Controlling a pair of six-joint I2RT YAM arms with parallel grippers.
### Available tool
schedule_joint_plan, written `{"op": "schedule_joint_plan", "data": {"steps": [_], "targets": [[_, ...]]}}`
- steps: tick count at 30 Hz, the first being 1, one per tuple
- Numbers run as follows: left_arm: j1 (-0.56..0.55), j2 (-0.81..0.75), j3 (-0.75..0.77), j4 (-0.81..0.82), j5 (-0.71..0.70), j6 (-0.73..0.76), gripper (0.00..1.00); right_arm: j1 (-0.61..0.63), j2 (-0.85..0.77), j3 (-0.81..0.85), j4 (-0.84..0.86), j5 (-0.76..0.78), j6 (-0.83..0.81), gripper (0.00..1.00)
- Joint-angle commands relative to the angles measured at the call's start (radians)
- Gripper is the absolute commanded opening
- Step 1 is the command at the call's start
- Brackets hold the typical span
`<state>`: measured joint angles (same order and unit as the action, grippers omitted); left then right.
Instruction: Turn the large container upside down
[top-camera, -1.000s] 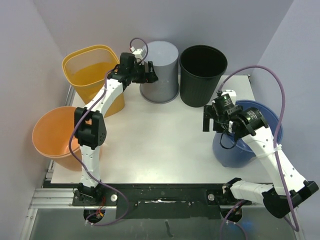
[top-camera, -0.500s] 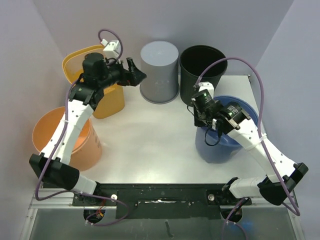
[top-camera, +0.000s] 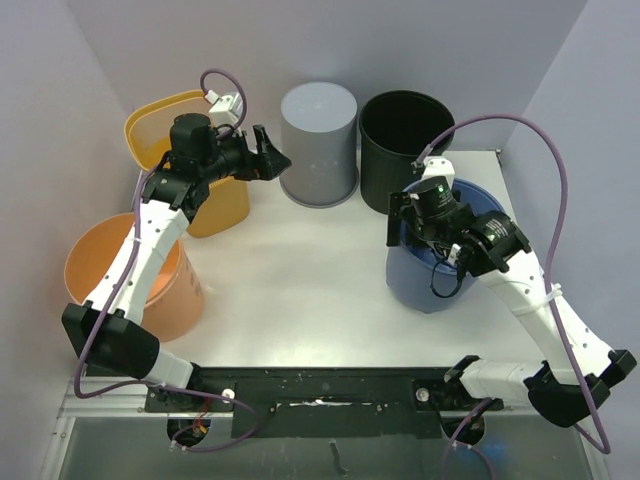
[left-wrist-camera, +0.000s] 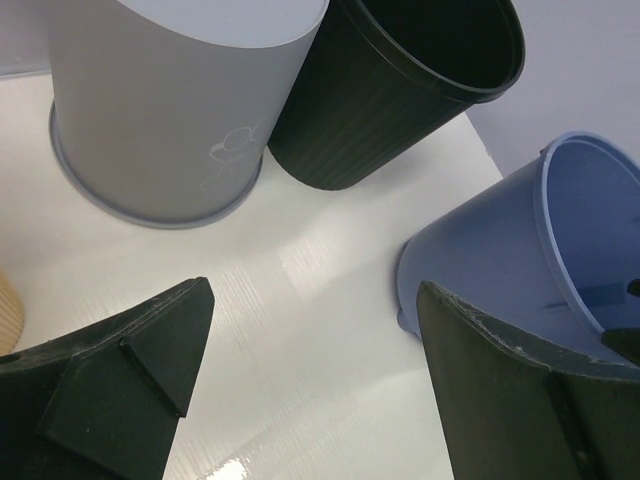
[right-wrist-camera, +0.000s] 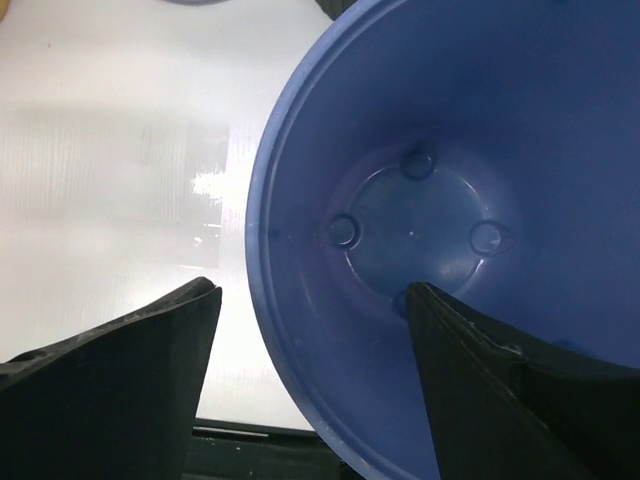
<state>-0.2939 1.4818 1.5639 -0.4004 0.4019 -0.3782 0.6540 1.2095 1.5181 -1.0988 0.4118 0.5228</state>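
Straddling the left rim of the blue container (right-wrist-camera: 420, 150), the right pincer (right-wrist-camera: 312, 290) is spread, one finger outside and one inside, pinching nothing. The container sits mouth up at the right of the tabletop (top-camera: 300, 270), just in front of the black container (left-wrist-camera: 400, 90), partly hidden under the arm from above and cut off in the wrist view. The left pincer (left-wrist-camera: 315, 290) is spread and empty near the grey container (left-wrist-camera: 170, 110).
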Motion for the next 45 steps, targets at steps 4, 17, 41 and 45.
{"op": "schedule_joint_plan", "data": {"steps": [4, 17, 41, 45], "targets": [[0.001, -0.015, 0.018, 0.025, 0.025, 0.002, 0.84, 0.000, 0.071, -0.015, 0.018, -0.118, -0.073, 0.72], [0.090, -0.036, -0.022, 0.013, 0.062, -0.024, 0.84, 0.034, 0.116, 0.044, 0.215, -0.287, -0.034, 0.00], [0.154, -0.050, 0.046, -0.009, 0.146, -0.005, 0.84, -0.218, -0.085, -0.614, 1.147, -0.766, 0.591, 0.00], [0.114, -0.042, 0.054, -0.038, 0.137, -0.004, 0.84, -0.238, -0.124, -0.647, 1.028, -0.734, 0.551, 0.00]]}}
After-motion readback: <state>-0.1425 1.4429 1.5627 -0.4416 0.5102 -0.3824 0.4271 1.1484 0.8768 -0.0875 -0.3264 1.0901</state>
